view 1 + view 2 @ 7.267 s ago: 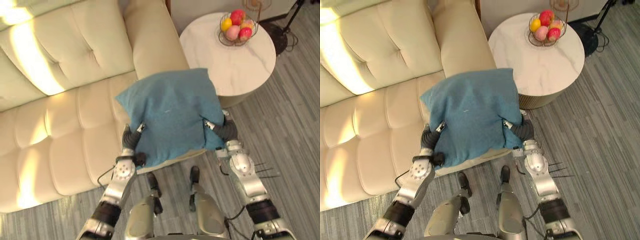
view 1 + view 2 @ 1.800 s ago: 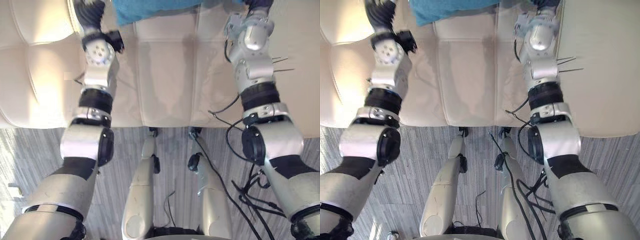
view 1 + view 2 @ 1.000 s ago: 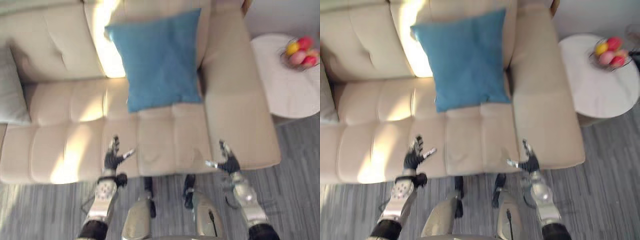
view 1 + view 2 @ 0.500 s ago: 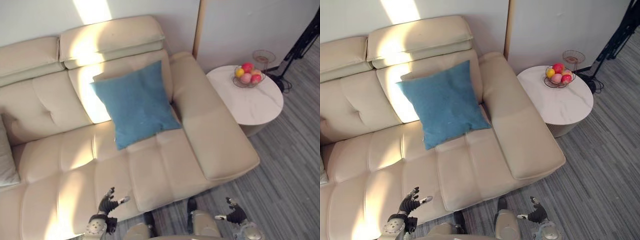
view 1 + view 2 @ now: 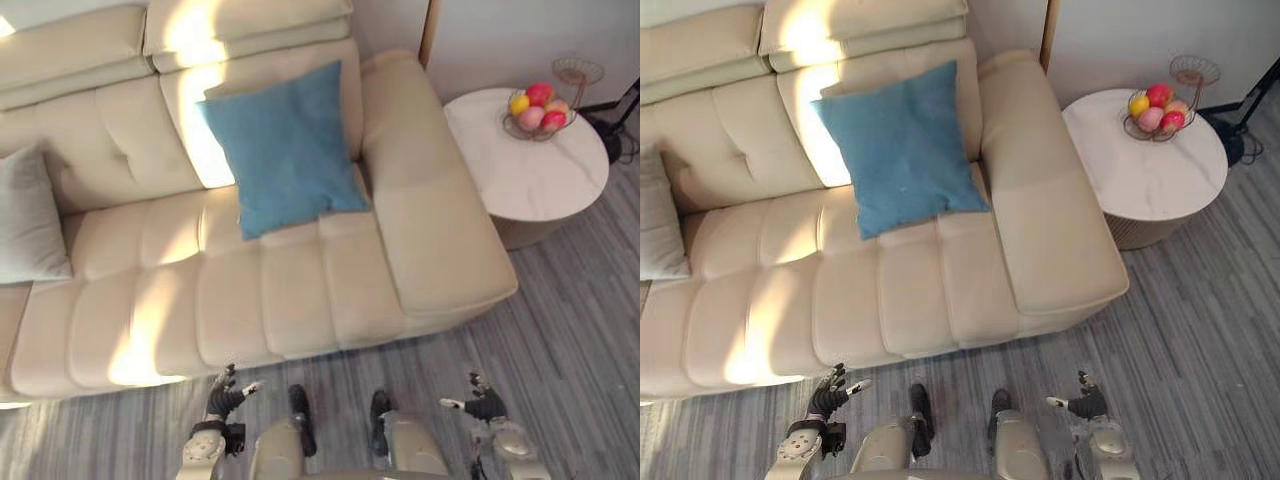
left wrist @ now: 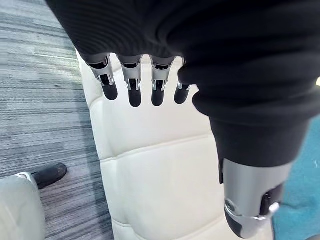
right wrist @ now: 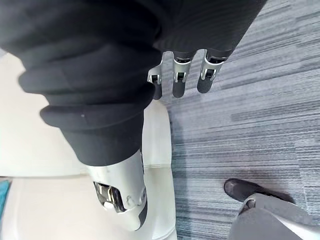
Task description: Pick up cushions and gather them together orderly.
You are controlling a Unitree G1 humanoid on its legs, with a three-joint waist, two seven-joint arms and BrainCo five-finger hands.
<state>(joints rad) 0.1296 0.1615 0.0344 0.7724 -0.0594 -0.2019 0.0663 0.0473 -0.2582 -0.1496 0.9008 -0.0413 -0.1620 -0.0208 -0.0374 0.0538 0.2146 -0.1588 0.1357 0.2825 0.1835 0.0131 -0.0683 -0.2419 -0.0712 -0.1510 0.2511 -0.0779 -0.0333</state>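
Blue fabric marked the nearer-to-done half of the job: the blue cushion stood propped against the backrest of the cream sofa, upper centre of the frame, slightly tilted, its lower edge on the seat. The grey cushion lay well apart from it at the far left edge of the frame, also against the backrest. It was cut off by the frame, so its long axis probably ran up and down the picture, though that was hard to confirm.

Both hands hung low at the bottom of the frame, over the grey floor in front of the sofa. The left hand and the right hand each had fingers straight and spread, with nothing in them.

From there, the grey cushion lay up and to the left of the left hand, which was clearly the nearer one. The sofa's front edge stood between hands and cushions. The seat between the two cushions was bare, leaving room to set the grey one beside the blue. The round table with its fruit basket sat at upper right, out of the way.
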